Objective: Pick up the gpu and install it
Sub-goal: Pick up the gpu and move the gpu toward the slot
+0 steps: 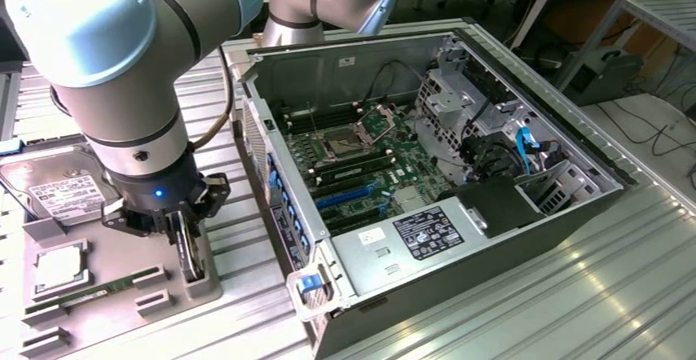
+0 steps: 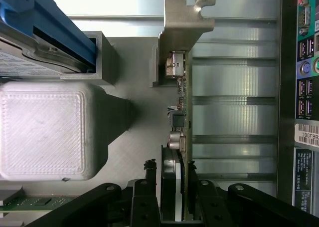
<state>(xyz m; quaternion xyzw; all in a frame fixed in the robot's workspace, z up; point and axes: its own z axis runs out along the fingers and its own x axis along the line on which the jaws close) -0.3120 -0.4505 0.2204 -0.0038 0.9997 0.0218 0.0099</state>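
- Pinching the thin, dark, flat gpu (image 2: 178,121) by its two faces, the black hand (image 2: 176,197) presses its pads against the card.
- The gpu (image 1: 196,269) stands on edge in a slot of the grey plastic holder (image 1: 109,250) on the ribbed metal bench (image 1: 588,295), directly beneath the hand (image 1: 187,250).
- Its silver metal bracket (image 2: 185,32) sits at the end away from the grip.
- An open grey computer case (image 1: 370,254) lies just beside the hand.
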